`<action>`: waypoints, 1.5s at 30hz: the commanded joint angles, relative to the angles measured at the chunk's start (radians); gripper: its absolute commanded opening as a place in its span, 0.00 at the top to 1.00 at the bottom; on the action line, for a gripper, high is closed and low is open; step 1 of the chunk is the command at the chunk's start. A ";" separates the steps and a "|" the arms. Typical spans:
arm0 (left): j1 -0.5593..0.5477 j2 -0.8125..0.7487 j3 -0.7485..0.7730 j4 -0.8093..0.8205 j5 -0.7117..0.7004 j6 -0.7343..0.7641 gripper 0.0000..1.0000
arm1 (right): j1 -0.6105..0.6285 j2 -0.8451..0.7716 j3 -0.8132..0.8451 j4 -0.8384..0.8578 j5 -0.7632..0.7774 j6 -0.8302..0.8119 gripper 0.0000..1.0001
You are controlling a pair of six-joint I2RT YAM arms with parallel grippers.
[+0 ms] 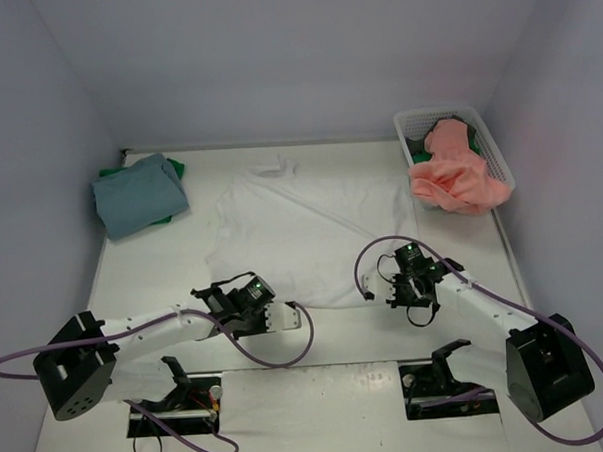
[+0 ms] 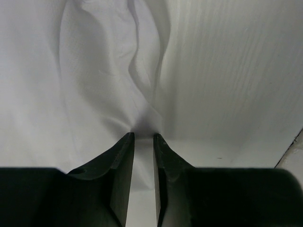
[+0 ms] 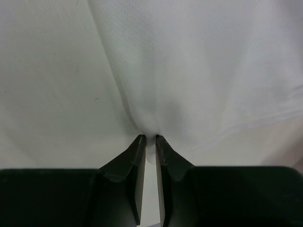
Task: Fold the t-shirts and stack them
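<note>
1. Far-left back corner of the table (image 1: 153,272): a folded light blue t-shirt (image 1: 138,196) lies on a green t-shirt (image 1: 177,169), whose edges show past it at the back. The stack sits well apart from both arms.
2. Left gripper (image 2: 143,137): low at the near-left hem of the white t-shirt (image 1: 311,221). In the wrist view its dark fingers (image 2: 120,161) stand a narrow slot apart. The tips point at a pucker in the cloth, and long creases run away from that spot. White shows inside the slot, but I cannot tell if it is cloth or table. I also cannot tell whether the tips bite the hem or only touch it.
3. White t-shirt: spread flat mid-table, collar toward the back wall, hem toward the arms. A diagonal crease crosses it from the left shoulder toward the right side. Its near edge runs between the two grippers.
4. Right gripper (image 3: 150,137): at the near-right corner of the same shirt. In the wrist view its fingers (image 3: 135,161) are almost together with a small tab of white cloth caught between the tips. The fabric is drawn to a point there, and a hem band runs off to the right. Clamped on the white t-shirt.
5. Far-right back corner: a white mesh basket (image 1: 494,153). A salmon pink t-shirt (image 1: 460,179) lies crumpled in it and spills over the near rim, close to the white shirt's right sleeve.
</note>
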 commanded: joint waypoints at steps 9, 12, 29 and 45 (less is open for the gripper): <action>-0.007 -0.064 0.006 0.024 -0.048 -0.018 0.80 | -0.002 0.039 0.047 -0.011 0.008 0.020 0.58; -0.007 -0.066 0.001 0.030 -0.047 -0.023 0.80 | -0.002 0.053 0.053 -0.010 -0.009 0.023 0.58; -0.007 -0.026 -0.011 0.047 -0.051 -0.017 0.77 | -0.002 0.112 0.067 -0.007 -0.047 0.019 0.90; -0.007 -0.058 0.006 0.004 0.010 -0.027 0.38 | 0.005 0.093 0.059 -0.004 -0.055 0.039 0.99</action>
